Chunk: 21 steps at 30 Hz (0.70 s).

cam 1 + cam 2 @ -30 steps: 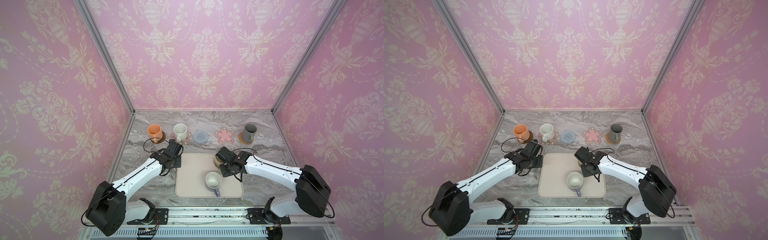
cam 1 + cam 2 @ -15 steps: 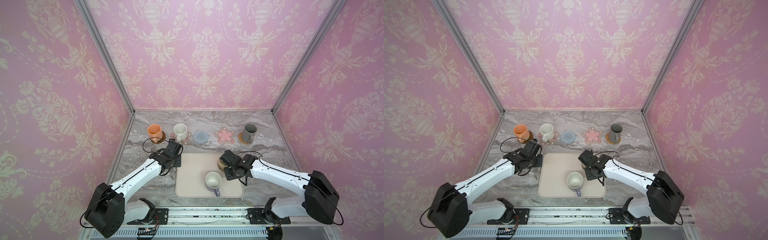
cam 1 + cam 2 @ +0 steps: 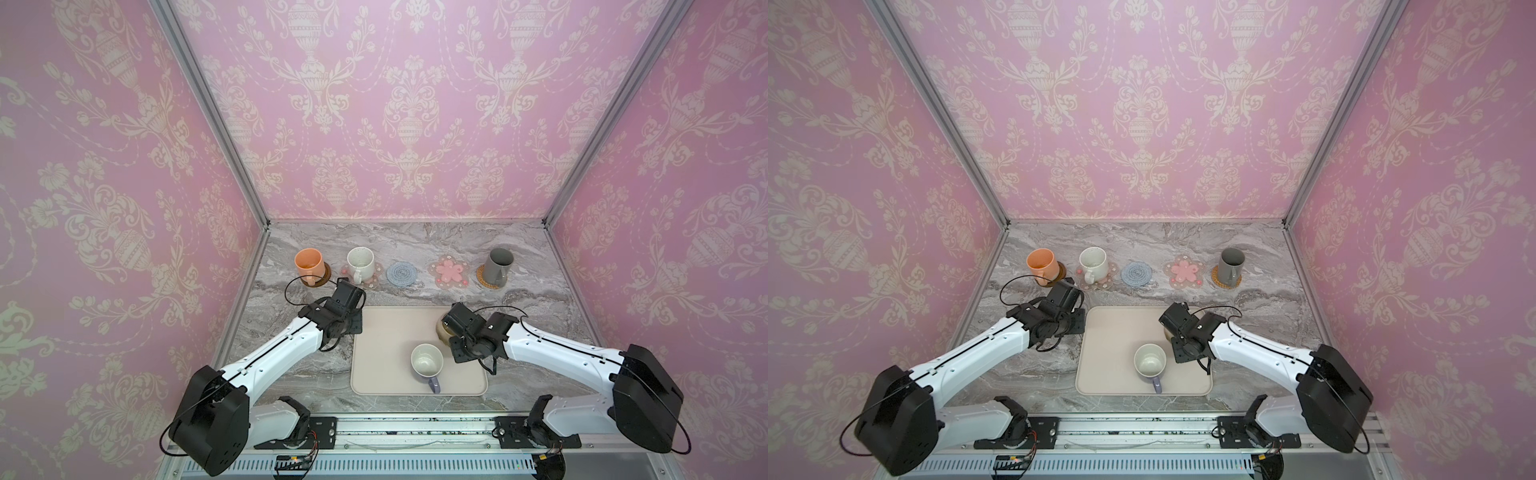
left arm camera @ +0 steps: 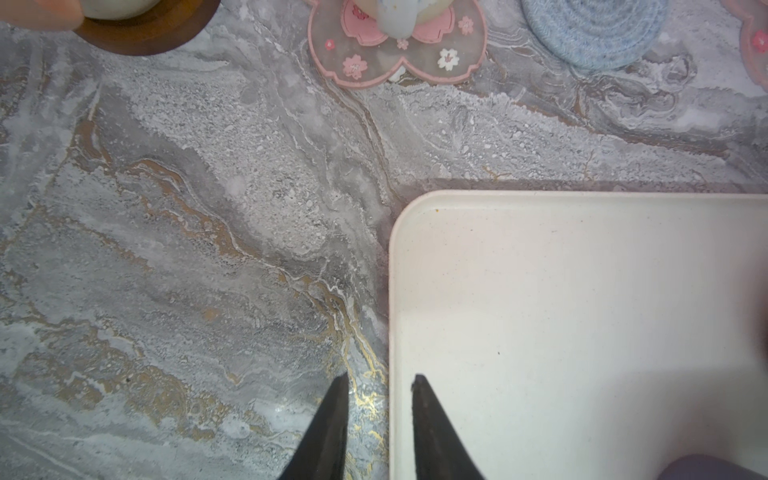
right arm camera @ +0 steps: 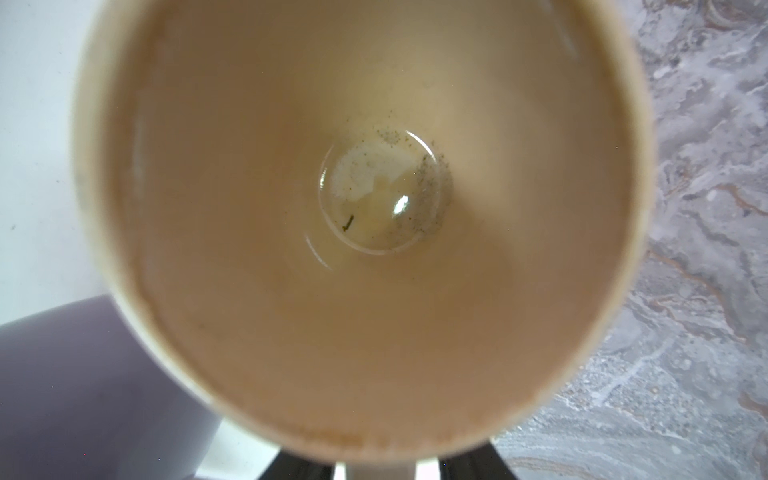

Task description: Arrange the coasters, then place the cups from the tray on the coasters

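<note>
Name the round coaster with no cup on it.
The blue crocheted coaster, middle of the row. The brown coaster and rattan coaster are occupied; the other bare one, the pink flower coaster, isn't round.

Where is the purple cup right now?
In both top views the purple cup stands upright on the cream tray, right of its middle, handle toward the front rim, just left of and in front of the beige cup.

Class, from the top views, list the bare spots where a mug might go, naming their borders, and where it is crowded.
Free: the blue crocheted coaster and the pink flower coaster, both empty, between the white mug and the grey mug. The tray is bare on its left half. Crowded: its right side, where the lavender mug and beige mug stand close.
</note>
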Tool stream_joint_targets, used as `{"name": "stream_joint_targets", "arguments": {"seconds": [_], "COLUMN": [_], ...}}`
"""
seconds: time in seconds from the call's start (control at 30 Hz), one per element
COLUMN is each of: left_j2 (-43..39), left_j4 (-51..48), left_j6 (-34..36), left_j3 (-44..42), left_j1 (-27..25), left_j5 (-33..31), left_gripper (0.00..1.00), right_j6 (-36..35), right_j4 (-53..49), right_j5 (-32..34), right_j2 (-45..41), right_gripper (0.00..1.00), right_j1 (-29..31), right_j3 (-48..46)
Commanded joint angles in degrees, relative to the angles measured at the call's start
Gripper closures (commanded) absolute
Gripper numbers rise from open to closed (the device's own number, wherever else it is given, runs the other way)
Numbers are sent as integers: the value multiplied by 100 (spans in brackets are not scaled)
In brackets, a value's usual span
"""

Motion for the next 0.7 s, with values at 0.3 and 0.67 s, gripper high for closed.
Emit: {"name": "stream_joint_targets", "arguments": {"seconds": [0.3, 0.67], "left_j2": [-127, -97], "left_j4": [-77, -69], "left_j6": [-108, -90], "left_j3": [-96, -133], "left_j1": [-21, -20], "left_j5": [19, 24], "left_gripper": [70, 70], "right_j6": [82, 428], "right_j4": [261, 299], "right_j5": [126, 347], "right_j2": [307, 111], "right_gripper": [68, 64], "right_j1": [-34, -30], "right_j3": [136, 164]}}
